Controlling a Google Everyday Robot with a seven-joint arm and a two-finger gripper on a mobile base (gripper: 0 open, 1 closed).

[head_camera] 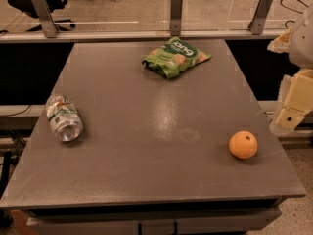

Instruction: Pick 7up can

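The 7up can (63, 118) lies on its side near the left edge of the grey table (156, 151), its shiny round end facing the front. Its label is white and green. The gripper (292, 106) hangs at the far right of the view, off the table's right edge and far from the can. It looks pale yellow and is partly cut off by the frame.
A green snack bag (175, 57) lies at the back middle of the table. An orange (243, 145) sits at the front right, close to the gripper. A glass railing with metal posts (176, 11) runs behind the table.
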